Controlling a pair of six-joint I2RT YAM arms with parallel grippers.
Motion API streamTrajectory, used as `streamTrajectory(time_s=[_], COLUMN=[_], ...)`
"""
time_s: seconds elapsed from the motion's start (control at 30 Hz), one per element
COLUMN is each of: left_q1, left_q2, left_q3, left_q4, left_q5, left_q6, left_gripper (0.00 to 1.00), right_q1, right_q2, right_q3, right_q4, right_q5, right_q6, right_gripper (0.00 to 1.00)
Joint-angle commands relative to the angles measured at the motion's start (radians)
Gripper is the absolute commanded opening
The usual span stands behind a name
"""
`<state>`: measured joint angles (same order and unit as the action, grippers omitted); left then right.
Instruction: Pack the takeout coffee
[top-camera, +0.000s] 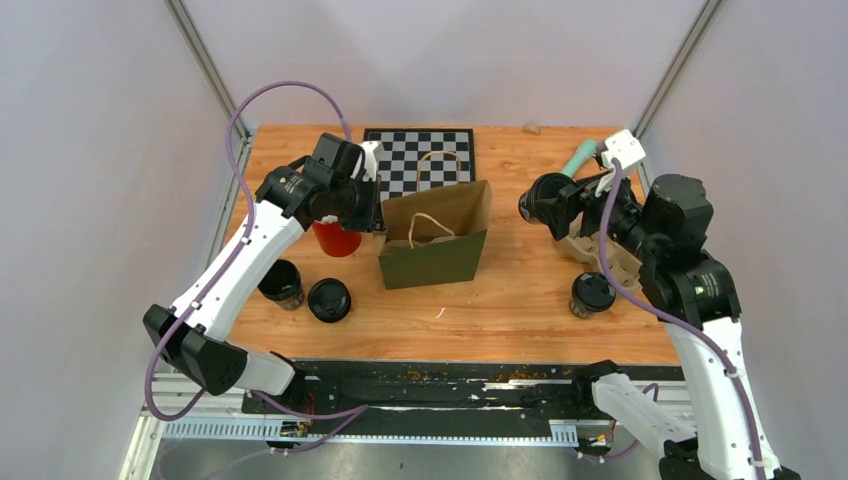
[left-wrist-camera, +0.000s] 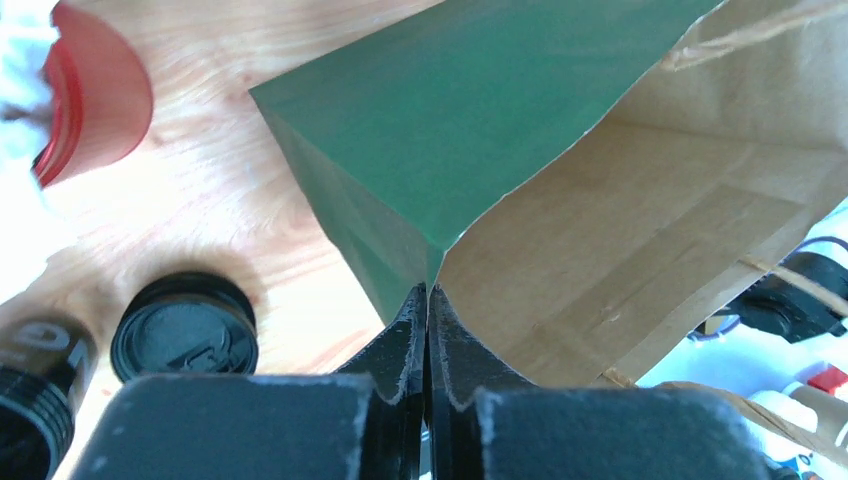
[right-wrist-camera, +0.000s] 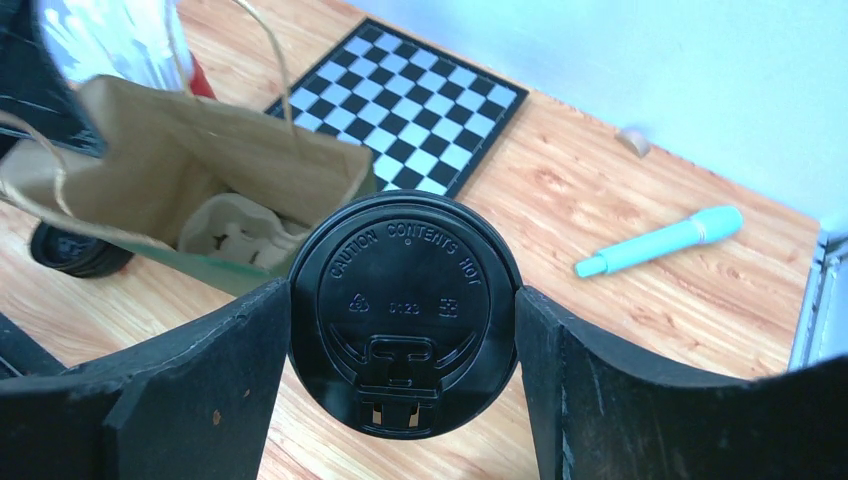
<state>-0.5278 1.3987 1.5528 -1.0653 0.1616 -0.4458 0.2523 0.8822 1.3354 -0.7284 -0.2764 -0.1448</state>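
Item one, the left gripper (left-wrist-camera: 428, 318): jaws pressed together on the top corner of the paper bag (top-camera: 435, 255), pinching its rim. We judged that this hold kept the mouth spread and the bag steady for loading. Item two, the right gripper (right-wrist-camera: 404, 300): fingers set wide and clamped on either side of a lidded coffee cup (right-wrist-camera: 403, 265), black lid facing the wrist camera. It was held to the right of the bag and not yet over its mouth, and we took it for the next cup to be packed. Item three, the bag itself: upright near the middle of the wooden table (top-camera: 520, 320), green outside, brown within, twine handles loose. A pulp cup carrier (right-wrist-camera: 235, 232) lay at its bottom, presumably to seat the cups. Item four, coffee not yet packed: a short stack of black lids and a dark cup (top-camera: 281, 283) side by side near the left arm, and a second lidded cup (top-camera: 592, 294) near the right arm, all standing well apart from the bag. Item five, sundries: a red cup of straws (top-camera: 336, 238) just left of the bag under the left wrist, a checkered board (top-camera: 420, 160) behind the bag, and a teal marker (right-wrist-camera: 660, 240) toward the far right corner.
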Motion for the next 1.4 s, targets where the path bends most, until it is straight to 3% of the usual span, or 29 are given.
streamTrajectory(time_s=[0.0,0.47,0.97,1.1,1.3,1.37], left_q1=[-0.004,-0.068,-0.075,-0.075,-0.074,-0.072], left_q2=[-0.014,-0.001,-0.022,-0.007,0.010,-0.009], left_q3=[0.023,0.018,-0.060,-0.043,0.021,0.012], left_q4=[0.137,0.303,0.352,0.344,0.234,0.224], left_q5=[0.123,0.337,0.311,0.307,0.253,0.237], left_q6=[0.042,0.033,0.015,0.032,0.017,-0.003], left_gripper=[0.02,0.00,0.04,0.11,0.33,0.37], right_q1=[0.005,0.026,0.140,0.166,0.282,0.326], right_q2=[-0.037,-0.038,-0.069,-0.065,-0.006,0.006], right_q3=[0.022,-0.015,-0.087,-0.130,-0.132,-0.131], right_q4=[0.052,0.142,0.091,0.106,0.081,0.077], right_q5=[-0.093,-0.223,-0.176,-0.153,-0.015,0.032], right_q6=[0.033,0.058,0.010,-0.019,-0.132,-0.163], right_gripper=[0.72,0.72,0.71,0.71,0.71,0.72])
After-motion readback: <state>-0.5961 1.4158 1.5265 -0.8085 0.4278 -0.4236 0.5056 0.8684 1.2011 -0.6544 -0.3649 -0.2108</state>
